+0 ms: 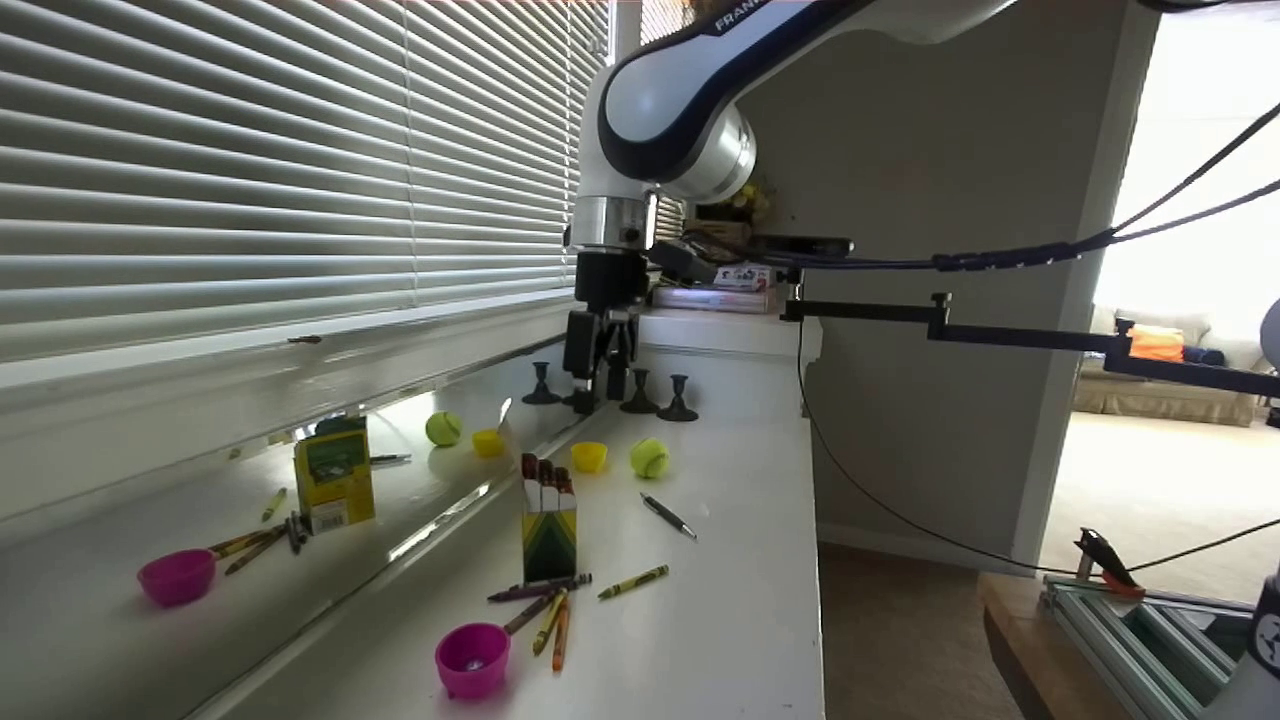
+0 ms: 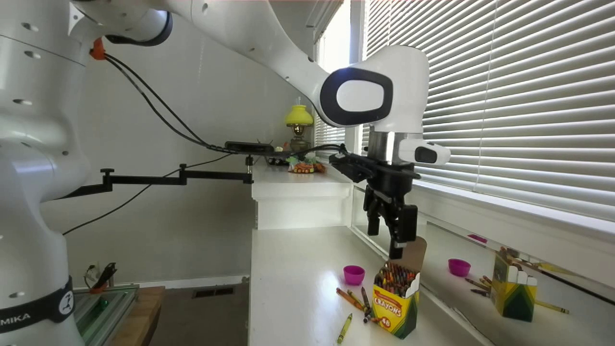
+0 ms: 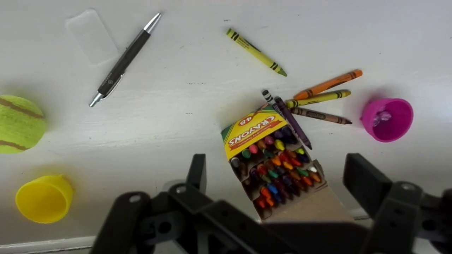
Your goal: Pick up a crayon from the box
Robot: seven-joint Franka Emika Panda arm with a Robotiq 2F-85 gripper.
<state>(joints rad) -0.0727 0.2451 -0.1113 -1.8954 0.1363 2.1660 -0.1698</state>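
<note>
We see a long white ledge (image 1: 740, 630) beneath the box (image 2: 390, 307), and over the box a white arm (image 2: 269, 36) whose visible letters read "FRANK" and "MIKA". Its black gripper (image 3: 282, 178) hangs above the box, fingers (image 3: 196, 173) well apart; in the wrist view we look down on the box through the gap. The box stands upright, yellow and dark green, its brown lid flap (image 3: 312, 204) raised, marked "CRAYONS" and "48". Well apart from the box we find a tennis ball (image 3: 21, 123) and a yellow cup (image 3: 44, 199); nearer it, a dark pen (image 3: 123, 60), its lettering too small for us. Inside the box the crayons (image 3: 280, 169) stand in rows, tips up, orange, red, blue, green; a purple crayon (image 3: 293, 121) lies just beside it.
</note>
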